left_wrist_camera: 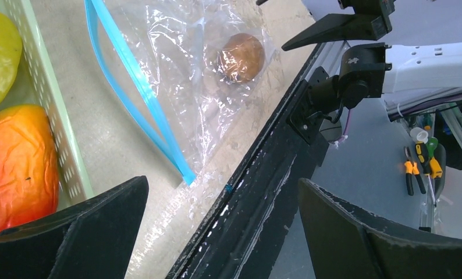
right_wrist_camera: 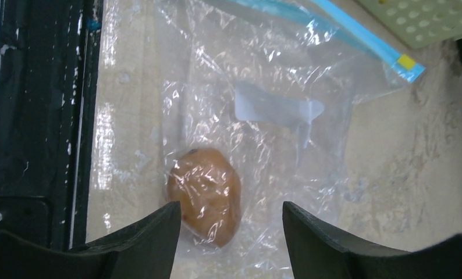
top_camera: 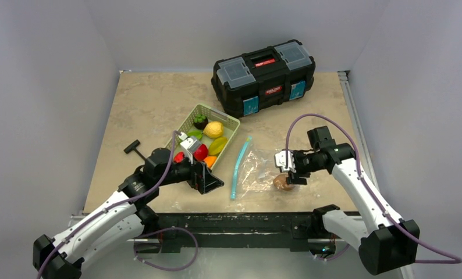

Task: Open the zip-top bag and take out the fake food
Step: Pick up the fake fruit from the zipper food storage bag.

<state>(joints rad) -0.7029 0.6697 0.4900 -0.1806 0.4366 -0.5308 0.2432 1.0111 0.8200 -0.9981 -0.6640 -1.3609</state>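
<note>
I log: zip-top bag (top_camera: 258,168) flat on counter (top_camera: 153,104) at 5 o'clock, unzipped, 1 brown fake food (top_camera: 283,183) piece remaining inside. Basket (top_camera: 231,122) at its 10 o'clock holds the rest. My left tool (top_camera: 210,181) gapes wide, empty; right tool (top_camera: 291,174) stands parted over that piece, gripping nothing. Nearly done, I judge.

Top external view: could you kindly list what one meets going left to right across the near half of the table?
Black T-handled tool → green basket → zip-top bag's blue zip strip → brown fake food.
</note>
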